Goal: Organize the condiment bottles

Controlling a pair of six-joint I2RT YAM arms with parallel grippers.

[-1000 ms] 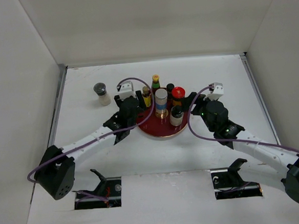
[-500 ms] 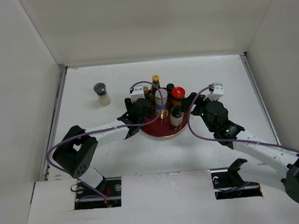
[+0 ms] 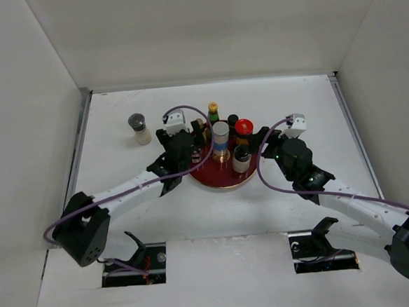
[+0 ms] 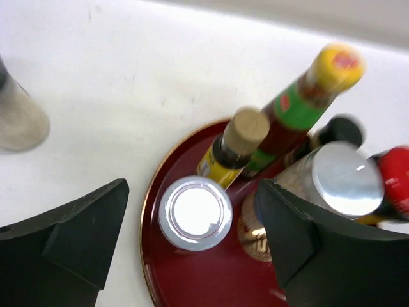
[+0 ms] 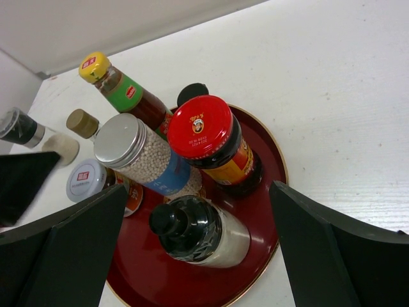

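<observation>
Left gripper [image 4: 192,185] backed off leftward, jaws wide framing white-capped jar [image 4: 195,214], right gripper [image 5: 198,187] wide, tray [image 3: 213,178] holds seven bottles [image 3: 221,135], grey-capped jar [image 3: 139,128] outside.

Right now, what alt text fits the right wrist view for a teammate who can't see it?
Several condiment bottles stand crowded on a dark red round tray, a red-capped jar nearest centre. The open right hand frames them from below; a grey-capped shaker stands off the tray.

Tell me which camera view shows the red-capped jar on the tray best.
Right wrist: the red-capped jar sits centre frame, with its cap emblem and label sharp. Top external shows it small and from above. Left wrist catches only a blurred red cap at the right edge, behind the silver-lidded jar.
</observation>
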